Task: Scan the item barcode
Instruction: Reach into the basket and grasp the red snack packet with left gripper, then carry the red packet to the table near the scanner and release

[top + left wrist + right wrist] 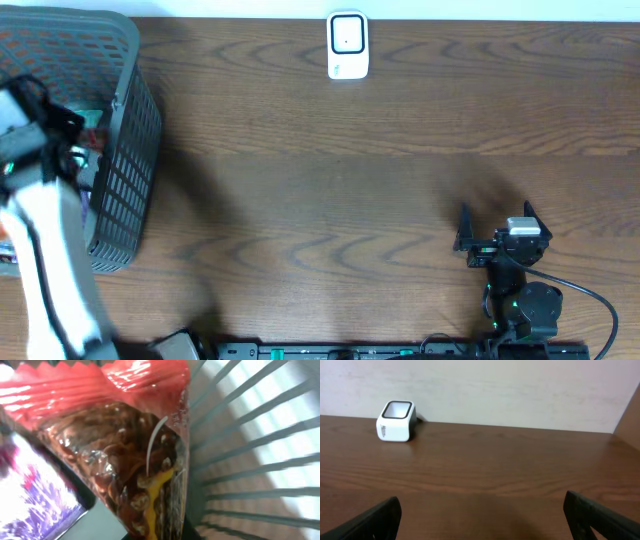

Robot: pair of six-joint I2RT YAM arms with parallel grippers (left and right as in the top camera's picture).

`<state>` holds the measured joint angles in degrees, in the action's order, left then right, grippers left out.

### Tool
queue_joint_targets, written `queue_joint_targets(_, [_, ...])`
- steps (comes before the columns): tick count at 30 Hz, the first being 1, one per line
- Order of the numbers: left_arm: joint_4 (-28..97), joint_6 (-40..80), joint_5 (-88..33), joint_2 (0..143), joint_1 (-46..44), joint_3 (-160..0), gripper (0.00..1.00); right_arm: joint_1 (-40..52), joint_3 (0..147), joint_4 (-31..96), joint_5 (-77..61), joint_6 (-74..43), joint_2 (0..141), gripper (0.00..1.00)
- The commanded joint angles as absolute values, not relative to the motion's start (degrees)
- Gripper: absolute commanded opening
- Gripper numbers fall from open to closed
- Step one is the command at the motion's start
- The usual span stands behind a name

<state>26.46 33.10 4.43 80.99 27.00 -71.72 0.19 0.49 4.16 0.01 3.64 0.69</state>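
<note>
**Bag being lifted from the basket, left gripper closed on it**

Bag (125, 460): one, held by the left gripper and being lifted from the one grey basket (130, 150) at the table's (320, 180) far left. In the left wrist view it fills most of the picture, pressed close to the camera and tilted. The basket's slatted wall (250, 445) is just to its right. It is a clear, shiny pouch with a red zigzag-cut top edge. It is packed with brown, glossy pieces, and a yellow patch shows near its lower end. No barcode can be made out on the side that shows. One purple pack (35, 495), blurred, shows at its lower left.

There are two grippers. The left gripper (78, 152) is lifting the bag from the basket with its jaws closed. Its fingers pinch the bag.

The right gripper (497, 218) sits near the table's front right, well apart from the basket. Its two fingers (372, 520) are spread wide with nothing between them.

One white scanner (347, 45) stands at the table's back edge near the middle, close to the wall (520, 390), well apart from both grippers.
</note>
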Motion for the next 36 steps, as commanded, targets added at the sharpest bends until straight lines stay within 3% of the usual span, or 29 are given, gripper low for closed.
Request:
queue_joint_targets(1, [25.76, 32.58, 4.51, 71.88, 27.24, -72.25, 0.07, -0.19, 0.32, 4.27, 0.49, 4.36, 0.38, 0.99])
queue_joint_targets(4, [24.75, 32.58, 1.74, 65.41, 27.24, -72.25, 0.07, -0.19, 0.32, 4.27, 0.49, 4.36, 0.38, 0.99])
queue_joint_targets(9, [21.17, 32.56, -12.6, 57.78, 26.33, -72.23, 0.07, -0.19, 0.32, 4.27, 0.49, 4.36, 0.38, 0.99])
queue_joint_targets(16, [18.9, 28.36, -28.73, 57.8, 16.25, -72.23, 0.07, -0.19, 0.32, 4.27, 0.49, 4.36, 0.38, 0.99])
queue_joint_targets(28, [13.3, 16.08, -26.76, 81.56, -8.95, -72.23, 0.07, -0.19, 0.32, 4.27, 0.49, 4.36, 0.38, 0.99])
queue_joint_targets(36, [-4.49, 16.1, -26.11, 101.93, -18.79, -72.23, 0.07, -0.19, 0.32, 4.27, 0.49, 4.36, 0.38, 0.99])
